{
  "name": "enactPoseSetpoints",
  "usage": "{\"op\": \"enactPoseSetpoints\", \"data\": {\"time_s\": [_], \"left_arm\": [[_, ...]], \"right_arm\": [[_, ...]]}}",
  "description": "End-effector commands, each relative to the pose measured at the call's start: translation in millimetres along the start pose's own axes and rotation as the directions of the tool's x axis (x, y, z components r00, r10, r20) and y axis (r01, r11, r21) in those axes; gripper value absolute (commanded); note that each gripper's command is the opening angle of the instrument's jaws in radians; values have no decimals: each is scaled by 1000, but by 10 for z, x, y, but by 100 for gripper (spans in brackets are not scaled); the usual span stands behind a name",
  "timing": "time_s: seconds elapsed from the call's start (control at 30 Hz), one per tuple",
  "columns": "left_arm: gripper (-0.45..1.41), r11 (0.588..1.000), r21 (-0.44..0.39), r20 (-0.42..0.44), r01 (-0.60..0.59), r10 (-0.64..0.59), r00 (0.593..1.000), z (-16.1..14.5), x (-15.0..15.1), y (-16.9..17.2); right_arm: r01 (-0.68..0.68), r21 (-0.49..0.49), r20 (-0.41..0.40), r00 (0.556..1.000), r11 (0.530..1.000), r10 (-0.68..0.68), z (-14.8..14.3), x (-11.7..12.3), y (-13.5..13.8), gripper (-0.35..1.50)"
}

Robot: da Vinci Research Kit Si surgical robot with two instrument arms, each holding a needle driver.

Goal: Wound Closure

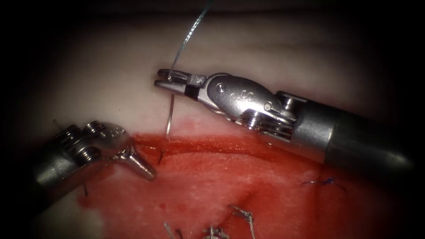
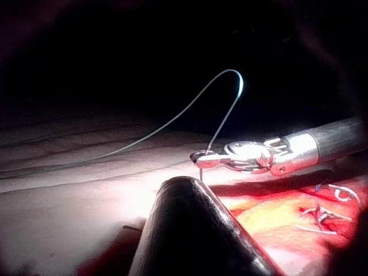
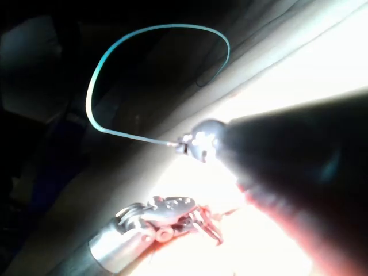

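where the pale surface meets the red-stained band, just left of the frame's centre in the endoscope view, the needle (image 1: 169, 118) stands nearly upright, its lower end entering the tissue (image 1: 88, 75) at the upper edge of the cut (image 1: 208, 148) and its upper end clamped between the jaws of the right tool (image 1: 164, 79). the hold is at or close to the needle's thread end, since the thread (image 1: 190, 33) leaves from those same jaws and rises up and to the right out of the top of the frame. in the left wrist view the thread (image 2: 172, 121) arches high above the right tool (image 2: 201, 159) and trails away over the pale tissue (image 2: 69, 190); in the right wrist view the thread (image 3: 115, 52) makes a wide loop back to the tool's tip.

the left tool (image 1: 148, 170) sits at the lower left of the endoscope frame, its jaws together, with nothing visibly in them, the tip resting on the red fluid (image 1: 221, 177) just below and left of where the needle enters. the left tool (image 3: 210, 227) also shows in the right wrist view, jaws slightly apart there.

along the bottom edge of the endoscope frame lie cut ends of thread (image 1: 243, 217) from earlier stitches, and a small blue thread piece (image 1: 325, 181) lies at the lower right, well apart from both tools.
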Motion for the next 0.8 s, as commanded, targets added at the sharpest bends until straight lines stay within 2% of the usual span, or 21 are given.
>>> {"op": "enactPoseSetpoints", "data": {"time_s": [0.03,0.07,0.1,0.13,0.2,0.27,0.3,0.37,0.47,0.53,0.63,0.7,0.77,0.8], "left_arm": [[0,998,-37,-4,44,-44,999,-14,12,8],[14,998,-47,-2,45,-46,999,-20,12,9],[17,997,-51,1,53,-53,999,-26,12,10],[9,998,-56,1,32,-32,999,-32,14,11],[5,996,-67,-3,-52,52,999,-39,17,12],[-5,976,-71,-26,-205,203,979,-46,22,13],[-6,963,-69,-35,-260,258,966,-49,24,14],[-23,930,-67,-41,-362,359,932,-53,27,17],[-28,865,-60,-59,-499,496,867,-55,33,22],[-30,834,-55,-70,-549,546,835,-55,37,25],[-33,759,-42,-90,-649,644,759,-59,45,32],[-45,662,-27,-108,-749,743,661,-61,51,36],[-45,527,-8,-127,-850,842,524,-62,57,41],[-45,489,-4,-130,-872,865,485,-61,58,43]], "right_arm": [[-38,4,8,999,999,38,4,-12,-10,-35],[-73,4,9,997,997,73,3,-11,-11,-35],[-130,4,13,991,992,130,3,-9,-11,-35],[-181,4,14,983,983,181,3,-8,-11,-35],[-247,3,14,969,969,247,4,-6,-10,-35],[-316,3,12,949,949,316,5,-3,-7,-35],[-325,5,9,946,946,325,5,-1,-6,-35],[-365,-6,-6,931,931,365,6,2,-4,-35],[-412,-20,-49,911,911,411,8,8,1,-35],[-444,-29,-77,895,896,440,9,12,5,-35],[-504,-37,-117,860,863,497,10,18,11,-35],[-546,-32,-141,832,837,537,10,20,15,-35],[-598,-14,-168,792,801,588,10,20,16,-35],[-635,0,-178,760,773,625,10,20,16,-35]]}}
